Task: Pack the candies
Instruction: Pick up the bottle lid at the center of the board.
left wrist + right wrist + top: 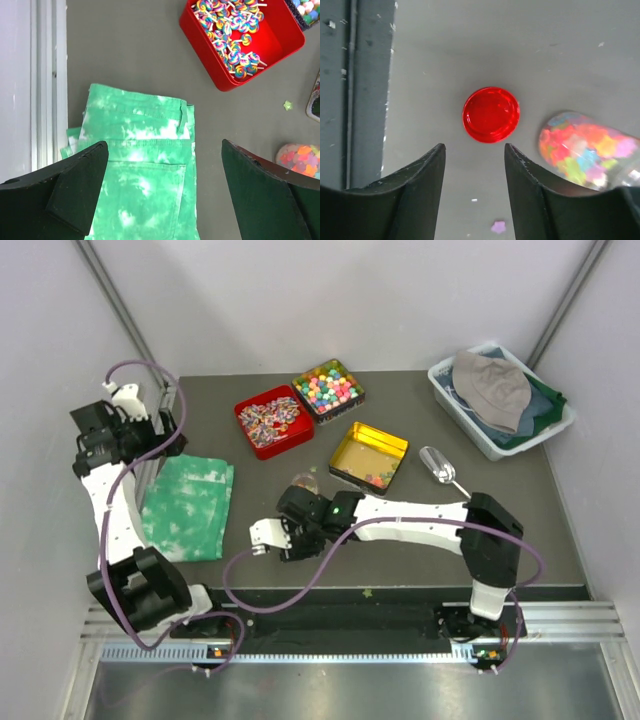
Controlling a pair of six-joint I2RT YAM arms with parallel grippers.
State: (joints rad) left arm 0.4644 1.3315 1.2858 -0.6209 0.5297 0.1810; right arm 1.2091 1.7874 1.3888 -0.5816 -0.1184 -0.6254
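The candies are tiny glossy coloured pieces. Many fill a clear jar [587,150] [303,480] [300,159], and a few lie in a gold tin [372,478]. The jar's red lid [491,114] lies flat on the table to the left of the jar. My right gripper [475,146] [285,538] hangs over the table just short of the lid, its jaws partly apart with nothing between them. One purple candy [498,226] lies loose below it. My left gripper [165,145] [150,438] is wide open above folded green jeans [145,175] and holds nothing.
A red tin of striped swirl sweets [273,420] [240,40] and a dark tin of pastel balls [327,388] stand at the back. A metal scoop [440,468] lies right of the gold tin. A pale bin of clothing [500,395] sits at the back right.
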